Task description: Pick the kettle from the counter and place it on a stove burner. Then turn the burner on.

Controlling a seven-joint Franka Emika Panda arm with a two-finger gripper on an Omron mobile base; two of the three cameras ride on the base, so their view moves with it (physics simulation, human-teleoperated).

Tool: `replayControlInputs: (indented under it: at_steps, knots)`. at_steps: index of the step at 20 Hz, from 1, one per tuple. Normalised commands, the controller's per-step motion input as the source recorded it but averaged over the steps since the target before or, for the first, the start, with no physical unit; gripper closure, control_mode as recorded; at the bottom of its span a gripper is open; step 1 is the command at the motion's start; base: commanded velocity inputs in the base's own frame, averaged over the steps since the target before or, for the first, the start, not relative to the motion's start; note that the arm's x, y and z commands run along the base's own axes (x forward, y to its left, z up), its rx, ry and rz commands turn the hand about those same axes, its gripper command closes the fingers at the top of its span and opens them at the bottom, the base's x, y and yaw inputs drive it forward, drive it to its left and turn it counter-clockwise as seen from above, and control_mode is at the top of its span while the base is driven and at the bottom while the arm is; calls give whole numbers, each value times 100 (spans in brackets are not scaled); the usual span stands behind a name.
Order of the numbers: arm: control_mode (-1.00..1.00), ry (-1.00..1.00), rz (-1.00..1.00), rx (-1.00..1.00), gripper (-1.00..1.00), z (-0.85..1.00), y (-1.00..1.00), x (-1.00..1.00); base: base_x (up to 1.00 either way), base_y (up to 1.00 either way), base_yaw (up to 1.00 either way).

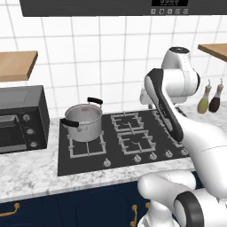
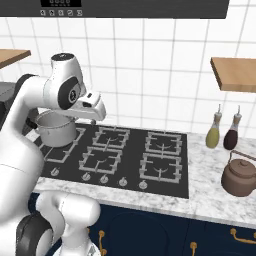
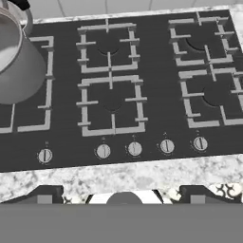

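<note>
The brownish-copper kettle (image 2: pixel 240 175) stands upright on the speckled marble counter (image 2: pixel 210 192), to the right of the black stove (image 2: pixel 120 155). My gripper (image 2: pixel 94 114) hangs high over the stove's middle, far to the left of the kettle. In the hand view the gripper (image 3: pixel 121 198) is open; its two dark fingertips (image 3: pixel 45 197) stand wide apart with nothing between them, above the counter's front strip. A row of several knobs (image 3: pixel 135 148) runs along the stove's front edge. The middle and right burners (image 3: pixel 110 102) are bare.
A steel pot (image 1: pixel 84 122) with black handles sits on the stove's left rear burner. Two bottles (image 2: pixel 222 132) stand by the wall behind the kettle. A black toaster oven (image 1: pixel 22 119) occupies the counter at the left. Wooden shelves (image 2: pixel 235 74) hang on both sides.
</note>
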Motion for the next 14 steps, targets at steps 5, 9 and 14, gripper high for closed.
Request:
replayControlInputs:
  at_steps: [5,9,14]
  knots:
    - [-100,-7,-43,0,-100,0,-60,-67,0,0,0]
    - [-100,-7,-46,0,-100,0,-76,-28,0,0,0]
    - [-100,-11,-41,-3,-100,0,-93,0,0,0,0]
